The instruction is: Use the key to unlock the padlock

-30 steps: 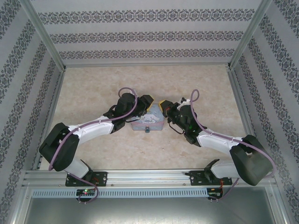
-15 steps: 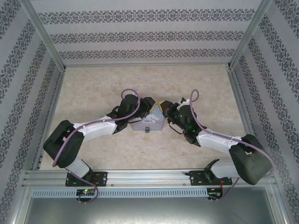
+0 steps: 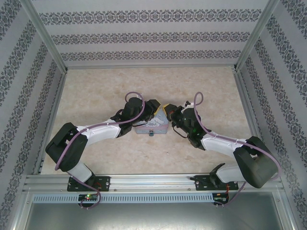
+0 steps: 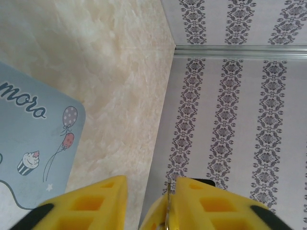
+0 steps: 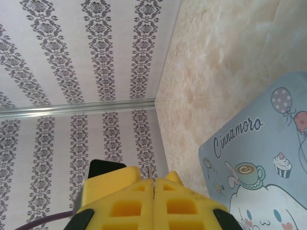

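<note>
The pale marbled table (image 3: pixel 105 86) is boxed in by grey-patterned wall panels (image 3: pixel 144 36), with aluminium rails (image 3: pixel 148 66) along their feet. The top of the top view is patterned wall panel, with a band of bare table between it and the arms, and wide bare strips lie at far left and far right of the arms. At centre frame lies the pale blue rectangular tin with a cartoon dog (image 3: pixel 152 125). Both arms crowd over its upper edge and hide part of the lid. The small blue-teal padlock (image 3: pixel 150 133) sits at the middle of the tin's lower edge. Whether it touches the tin cannot be told, and its shackle is too small to make out.

The left gripper (image 3: pixel 158 110) and the right gripper (image 3: pixel 168 107) meet near the tin's upper right corner, yellow tips close together. In the left wrist view the left gripper's jaws stand apart, table and wall showing through the gap. The tin's rounded corner sits at lower left, cut off by the frame. In the right wrist view the right gripper is clenched, pads pressed along one seam, with the tin cut off at lower right. A thin pale sliver (image 5: pixel 150 171) rises from that seam, and a similar one (image 4: pixel 168 201) lies along the left gripper's right-hand pad. Whether either is the thin dark metal key cannot be told.
</note>
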Robot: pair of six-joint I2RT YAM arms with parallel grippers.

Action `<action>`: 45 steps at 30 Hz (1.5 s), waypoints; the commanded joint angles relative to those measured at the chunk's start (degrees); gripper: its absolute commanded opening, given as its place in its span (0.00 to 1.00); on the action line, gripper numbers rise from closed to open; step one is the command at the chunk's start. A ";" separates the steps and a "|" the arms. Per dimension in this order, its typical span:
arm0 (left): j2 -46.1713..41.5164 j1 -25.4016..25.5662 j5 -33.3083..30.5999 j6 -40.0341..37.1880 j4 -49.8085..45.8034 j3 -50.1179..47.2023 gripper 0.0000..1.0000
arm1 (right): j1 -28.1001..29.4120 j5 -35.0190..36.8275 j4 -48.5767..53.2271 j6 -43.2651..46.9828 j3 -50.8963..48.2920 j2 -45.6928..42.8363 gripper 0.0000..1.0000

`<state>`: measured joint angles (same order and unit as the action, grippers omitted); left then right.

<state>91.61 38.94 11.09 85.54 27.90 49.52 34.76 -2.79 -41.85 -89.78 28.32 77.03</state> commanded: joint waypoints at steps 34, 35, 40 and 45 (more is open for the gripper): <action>-0.11 1.94 -2.84 0.63 1.76 0.93 0.00 | 0.48 1.99 -1.75 0.48 -0.72 0.84 0.00; -0.03 1.93 -2.84 0.53 1.74 1.10 0.00 | 0.48 2.00 -1.83 0.48 -0.72 0.84 0.00; -0.37 1.95 -2.41 -2.10 1.09 1.46 0.00 | -0.71 2.00 -2.15 1.07 -2.16 -0.79 0.20; -2.99 1.37 -1.53 -13.61 -3.93 3.16 0.00 | -6.14 -0.93 4.16 4.07 -5.45 -8.63 0.56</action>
<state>91.64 40.16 8.97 80.44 27.05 50.26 31.38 -2.94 -40.86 -88.33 24.34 72.93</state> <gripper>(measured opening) 0.050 0.542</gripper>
